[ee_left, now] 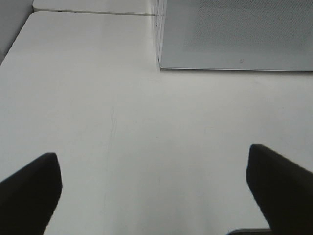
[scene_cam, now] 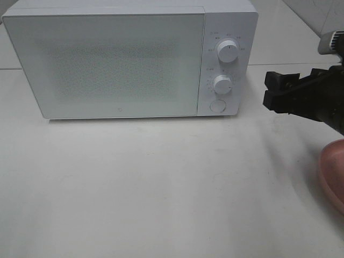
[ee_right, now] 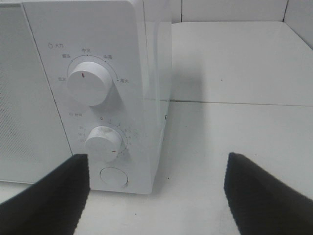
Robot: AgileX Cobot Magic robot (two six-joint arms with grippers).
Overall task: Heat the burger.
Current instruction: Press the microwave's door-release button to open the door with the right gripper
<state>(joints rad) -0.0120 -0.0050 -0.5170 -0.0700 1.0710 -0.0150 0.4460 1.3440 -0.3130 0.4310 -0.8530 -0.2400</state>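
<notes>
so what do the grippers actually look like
Both are black. The right gripper has blocky, squared fingers with a fine ribbed surface, and a grey cylindrical part above it. The left gripper shows only two dark, wedge-shaped fingers. No markings show.

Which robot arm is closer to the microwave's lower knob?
Right: the right gripper hovers beside the lower knob, not touching; the left gripper sits back, facing the door's far corner.

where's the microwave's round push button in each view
Exterior high: round push button under the lower dial, right of the microwave door.
Left wrist: not in it.
Right wrist: button under that dial.
Shared landmark: the microwave door, in all three.
</notes>
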